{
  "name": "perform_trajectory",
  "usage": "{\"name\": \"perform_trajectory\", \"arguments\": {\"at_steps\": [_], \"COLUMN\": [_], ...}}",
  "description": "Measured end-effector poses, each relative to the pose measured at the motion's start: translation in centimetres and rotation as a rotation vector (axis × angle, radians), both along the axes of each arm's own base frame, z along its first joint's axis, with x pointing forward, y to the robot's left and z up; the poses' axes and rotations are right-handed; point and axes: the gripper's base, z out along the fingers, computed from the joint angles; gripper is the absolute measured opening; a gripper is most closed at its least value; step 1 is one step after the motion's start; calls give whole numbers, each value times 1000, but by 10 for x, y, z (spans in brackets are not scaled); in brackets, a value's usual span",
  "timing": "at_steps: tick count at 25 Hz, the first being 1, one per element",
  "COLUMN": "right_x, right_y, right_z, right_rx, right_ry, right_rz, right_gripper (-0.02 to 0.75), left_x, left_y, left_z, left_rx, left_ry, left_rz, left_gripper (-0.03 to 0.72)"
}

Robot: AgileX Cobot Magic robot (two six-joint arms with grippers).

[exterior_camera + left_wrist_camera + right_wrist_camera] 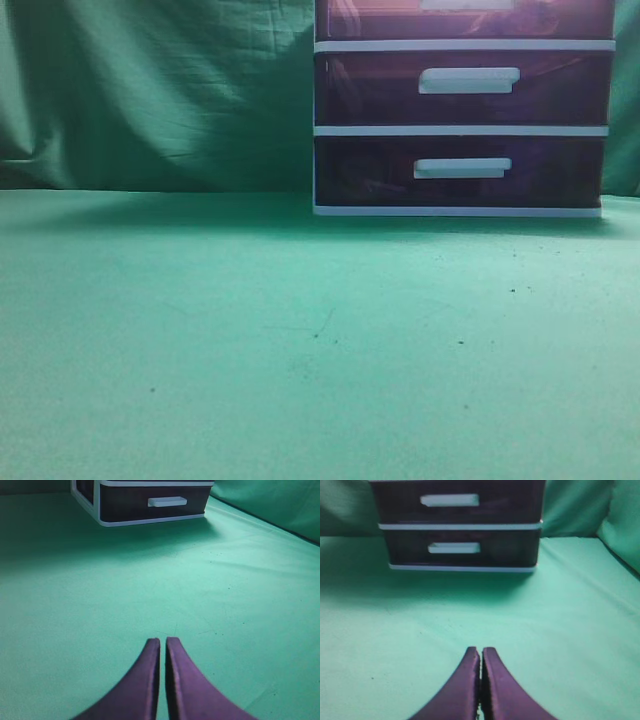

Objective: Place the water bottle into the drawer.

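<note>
Left claw (163, 641) first: its two dark purple fingers are pressed almost tip to tip, only a hairline slit between them, and nothing is caught in there. It hangs over bare green cloth (100, 605), well back from the white-framed cabinet (100, 522) at the far end. Over to the right claw (481, 651), same story: clenched, fingers nearly meeting, gripping nothing, pointed straight at the cabinet front. Now the drawer (465, 18) (the top one, cut off by the frame's upper edge in the front view) sits flush in its frame, dark purple-brown, its white handle (466, 4) just peeking in. Two matching drawers sit beneath it, the middle drawer (462, 88) and the bottom drawer (458, 170), both flush too. The water bottle shows in none of the three views.
</note>
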Motion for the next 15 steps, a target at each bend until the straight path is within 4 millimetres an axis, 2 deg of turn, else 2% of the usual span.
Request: {"name": "perform_trajectory", "arguments": {"at_steps": [7, 11, 15], "right_x": [-1, -1, -1], "right_y": [-4, -12, -14], "right_z": [-6, -10, -10], "right_rx": [-28, 21, 32], "right_ry": [68, 112, 120], "right_rz": [-63, -168, -197], "right_gripper": [0, 0, 0], "left_x": [0, 0, 0], "left_y": [0, 0, 0], "left_z": [0, 0, 0], "left_rx": [0, 0, 0], "left_ry": [0, 0, 0], "left_rz": [0, 0, 0], "left_gripper": [0, 0, 0]}}
